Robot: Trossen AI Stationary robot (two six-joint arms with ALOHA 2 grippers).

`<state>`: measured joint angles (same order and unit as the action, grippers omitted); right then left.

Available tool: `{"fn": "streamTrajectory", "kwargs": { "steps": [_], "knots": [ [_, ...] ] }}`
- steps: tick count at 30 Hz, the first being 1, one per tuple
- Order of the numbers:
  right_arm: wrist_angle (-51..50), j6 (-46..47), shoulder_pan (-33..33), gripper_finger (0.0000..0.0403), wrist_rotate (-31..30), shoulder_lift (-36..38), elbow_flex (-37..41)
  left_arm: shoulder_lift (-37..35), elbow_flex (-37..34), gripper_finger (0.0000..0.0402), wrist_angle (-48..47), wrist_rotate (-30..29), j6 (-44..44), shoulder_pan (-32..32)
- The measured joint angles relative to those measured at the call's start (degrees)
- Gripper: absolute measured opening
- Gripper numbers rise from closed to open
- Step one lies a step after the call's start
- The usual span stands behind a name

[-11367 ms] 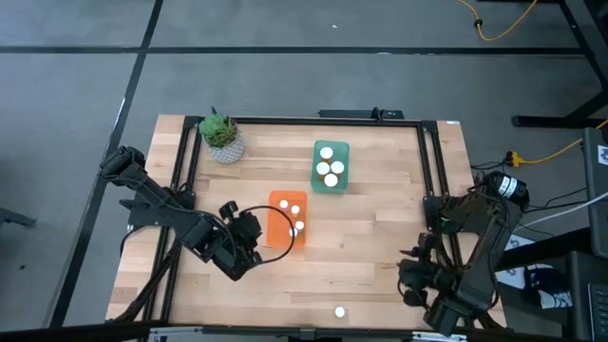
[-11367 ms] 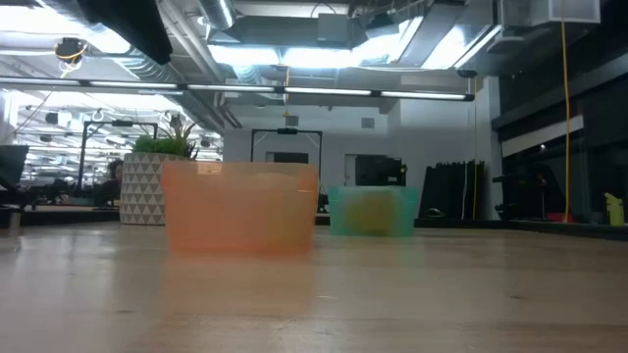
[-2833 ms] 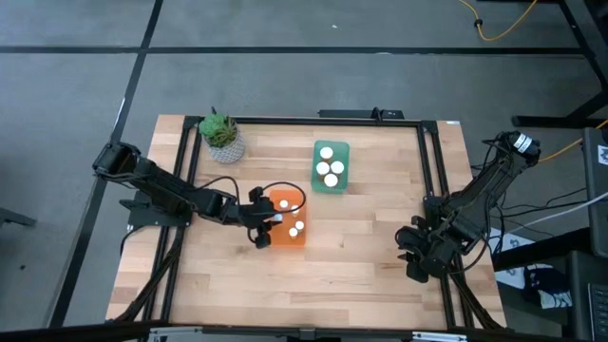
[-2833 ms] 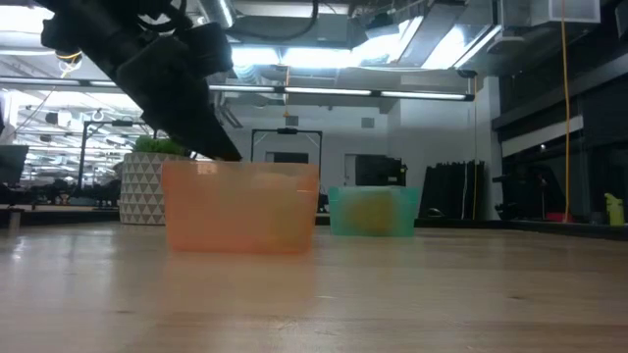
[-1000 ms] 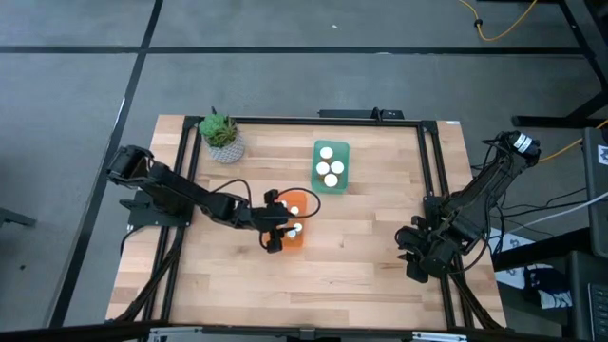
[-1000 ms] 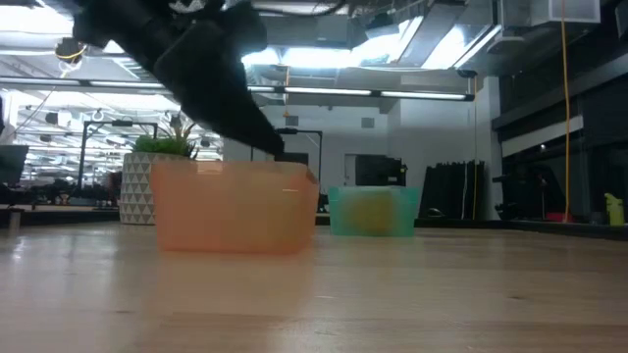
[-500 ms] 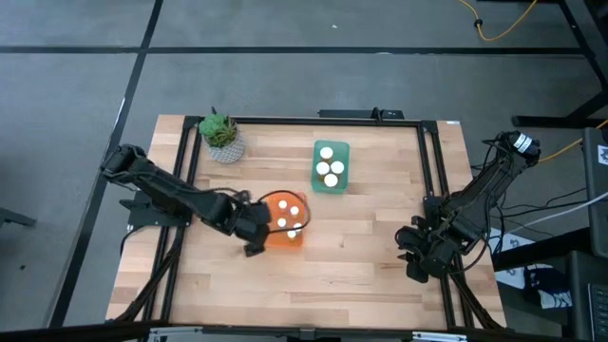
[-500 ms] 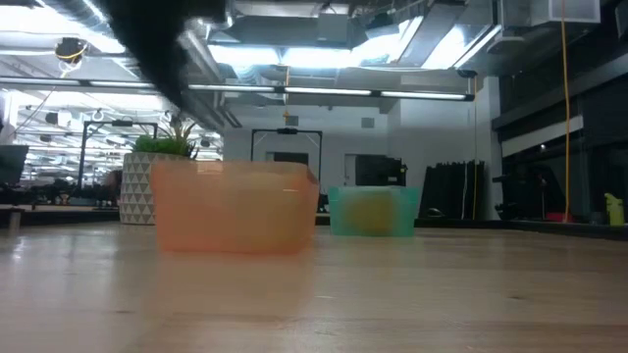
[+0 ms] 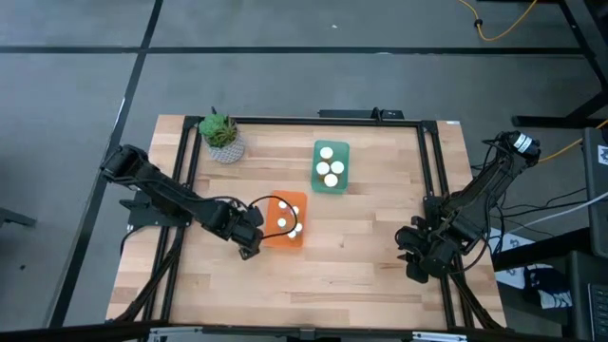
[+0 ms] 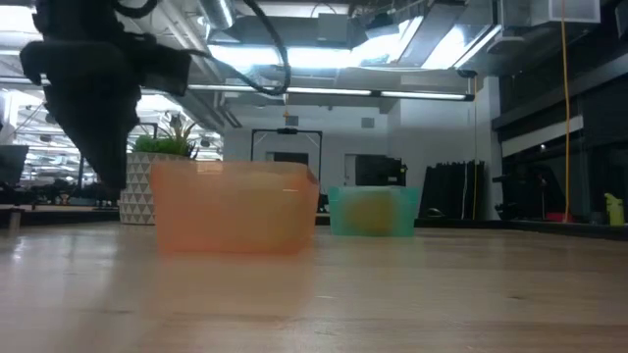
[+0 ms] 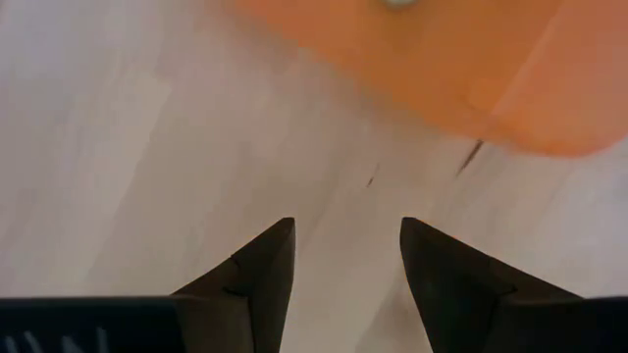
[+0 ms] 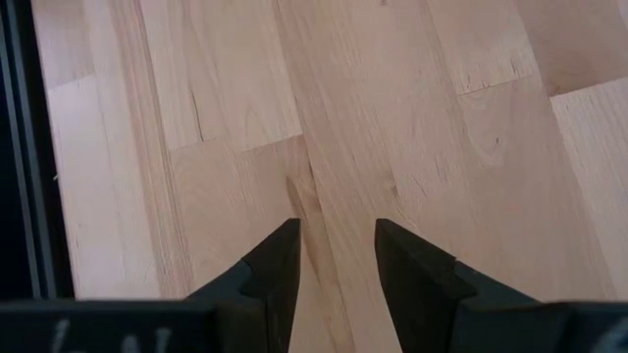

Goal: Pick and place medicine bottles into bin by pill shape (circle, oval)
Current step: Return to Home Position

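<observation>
Left end effector (image 9: 248, 249), fingers spread and empty, had backed off the orange bin (image 9: 285, 243) to just beside it; final medicine bottle (image 9: 294, 211) apparently delivered.

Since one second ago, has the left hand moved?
Yes. The left hand hung over the orange bin; now it has backed off to that bin's left side in the high view.

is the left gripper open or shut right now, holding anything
Open and empty. In the left wrist view the left gripper has its fingers spread with only bare table between them, just outside the orange bin.
</observation>
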<state>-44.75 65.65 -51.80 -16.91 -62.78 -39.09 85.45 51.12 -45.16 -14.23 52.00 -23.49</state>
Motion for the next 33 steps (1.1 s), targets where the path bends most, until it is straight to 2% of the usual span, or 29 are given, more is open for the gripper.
{"fn": "streamTrajectory", "kwargs": {
  "steps": [3, 13, 20, 26, 29, 33],
  "knots": [
    [0.02, 0.02, 0.01, 0.0135, 0.0, -0.02, 0.0, 0.02, -1.04, 0.0179, 4.52, -0.65, -1.43, 0.11],
    [0.04, -0.04, -0.01, 0.0135, 0.0, -0.02, 0.0, 0.02, -1.08, 0.0179, 11.05, -3.66, -4.65, 0.11],
    [0.04, -0.04, -0.01, 0.0135, 0.0, -0.02, 0.0, 0.02, -1.08, 0.0179, 10.79, -3.29, -5.65, 0.11],
    [0.04, -0.09, 0.01, 0.0135, 0.0, -0.02, 0.0, 0.02, -0.01, 0.0179, 6.38, -1.15, -5.65, 0.11],
    [0.08, -0.1, 0.0, 0.0135, 0.07, -0.02, 0.0, 0.02, 4.04, 0.0179, 0.46, 0.1, -4.99, 0.11],
    [0.26, -0.11, -0.01, 0.0135, 0.38, -0.02, 0.0, 0.02, 12.11, 0.0179, -11.89, 0.3, -4.12, -0.09]
  ]
}}
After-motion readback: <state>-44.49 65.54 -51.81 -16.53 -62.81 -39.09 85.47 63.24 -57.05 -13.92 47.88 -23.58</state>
